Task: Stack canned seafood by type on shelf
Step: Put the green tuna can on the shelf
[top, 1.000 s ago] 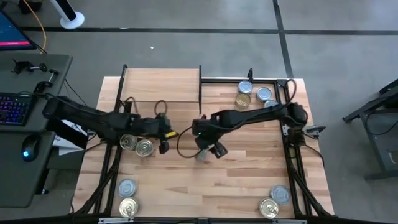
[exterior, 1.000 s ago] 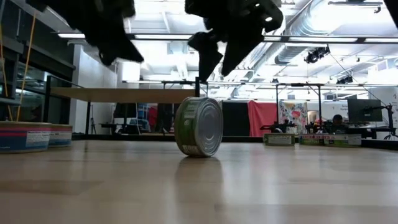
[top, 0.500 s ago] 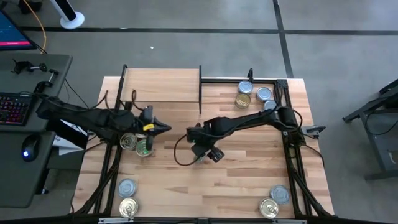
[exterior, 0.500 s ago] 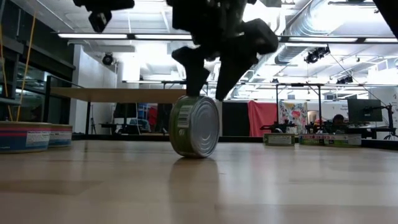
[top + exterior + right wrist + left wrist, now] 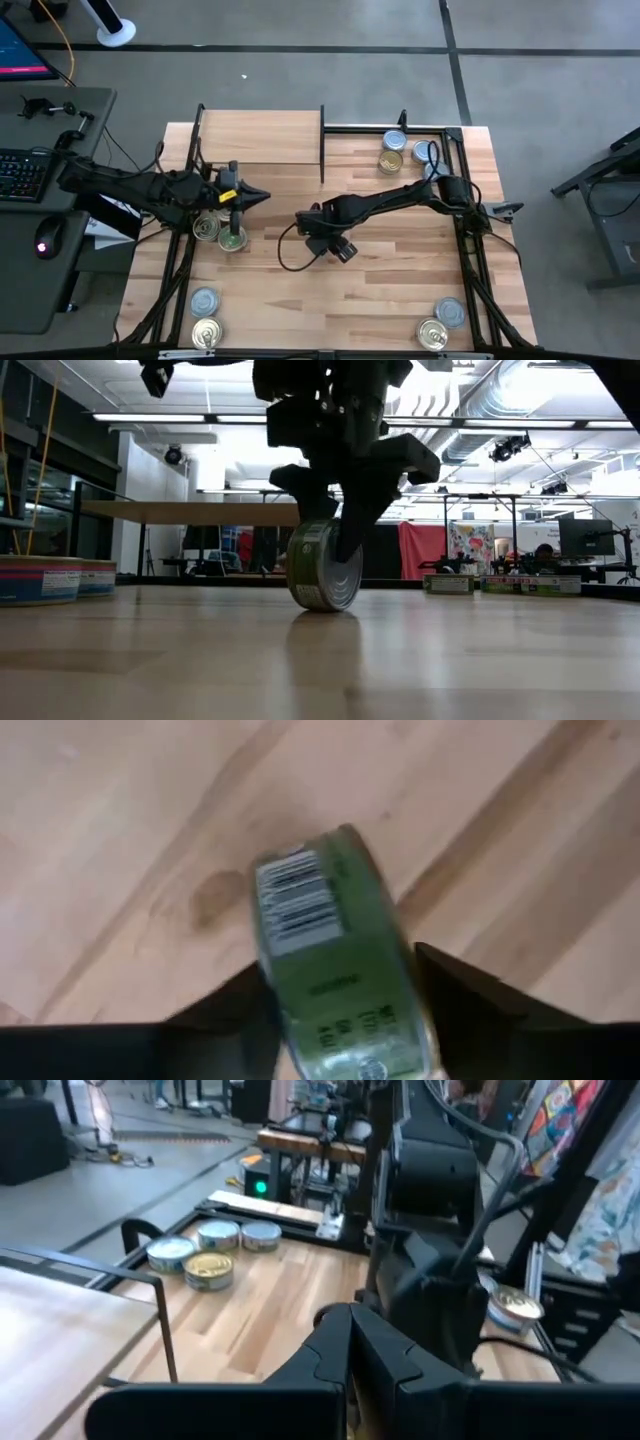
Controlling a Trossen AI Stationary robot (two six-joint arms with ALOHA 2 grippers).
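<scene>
right gripper (image 5: 335, 510) reaching down at mid-table, fingers (image 5: 470, 990) pinching green-labelled tin (image 5: 324, 565) by its flat faces; tin standing on edge, rim touching tabletop (image 5: 450, 650); bare wood all round it; left gripper (image 5: 250, 196) level, pressed together, above two tins (image 5: 220, 232) near left edge; shelf (image 5: 262, 137) at far side, well apart from held tin.

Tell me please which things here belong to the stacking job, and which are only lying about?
Job:
green tin standing on edge, right gripper around it
other tins
shelf
left gripper, shut, waiting near the left tins

Lying about:
keyboard and mouse on the side desk
</scene>
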